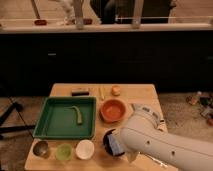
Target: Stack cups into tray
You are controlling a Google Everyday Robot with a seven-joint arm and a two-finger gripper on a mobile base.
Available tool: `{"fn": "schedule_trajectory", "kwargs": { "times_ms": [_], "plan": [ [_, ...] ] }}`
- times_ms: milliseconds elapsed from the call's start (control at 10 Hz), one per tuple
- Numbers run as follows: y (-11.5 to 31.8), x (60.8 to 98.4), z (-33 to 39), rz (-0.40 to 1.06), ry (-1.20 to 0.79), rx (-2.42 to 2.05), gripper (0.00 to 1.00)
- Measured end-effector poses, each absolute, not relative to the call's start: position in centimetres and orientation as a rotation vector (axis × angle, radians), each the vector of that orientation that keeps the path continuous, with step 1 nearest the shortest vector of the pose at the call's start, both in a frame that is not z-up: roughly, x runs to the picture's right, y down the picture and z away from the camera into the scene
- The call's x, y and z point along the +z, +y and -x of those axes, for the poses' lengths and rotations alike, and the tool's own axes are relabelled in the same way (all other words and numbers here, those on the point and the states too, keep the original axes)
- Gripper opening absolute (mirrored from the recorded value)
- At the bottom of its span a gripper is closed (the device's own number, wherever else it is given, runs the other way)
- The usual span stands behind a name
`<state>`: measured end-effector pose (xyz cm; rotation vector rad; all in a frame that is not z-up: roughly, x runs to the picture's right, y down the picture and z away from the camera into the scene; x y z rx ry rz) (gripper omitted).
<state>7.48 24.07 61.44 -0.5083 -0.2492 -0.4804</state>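
Observation:
Three small cups stand in a row at the table's front left: a shiny grey metal cup [41, 148], a translucent light green cup [64, 151] and a white cup [85, 149]. The large green tray [41, 126] lies just behind them and holds a thin green vegetable [77, 114]. My white arm [150, 142] reaches in from the lower right, and its rounded end is at the right side of the black bowl. My gripper is mostly hidden by the arm; one pale finger tip shows just below the arm's end.
An orange bowl [113, 110] sits right of the tray. A black bowl with a blue sponge [110, 142] is partly covered by the arm. A dark bar [80, 91], a yellow item [101, 92] and a small orange fruit [116, 90] lie at the back of the wooden table [142, 95].

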Motion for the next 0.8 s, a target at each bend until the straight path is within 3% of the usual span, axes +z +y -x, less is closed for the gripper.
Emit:
{"fn": "schedule_trajectory", "kwargs": {
  "times_ms": [400,800],
  "plan": [
    [25.3,62.1,-4.5,0.516,-0.298,-0.541,0.8],
    [26.4,62.0,3.4,0.515,-0.369,-0.675,0.8]
  ]
}}
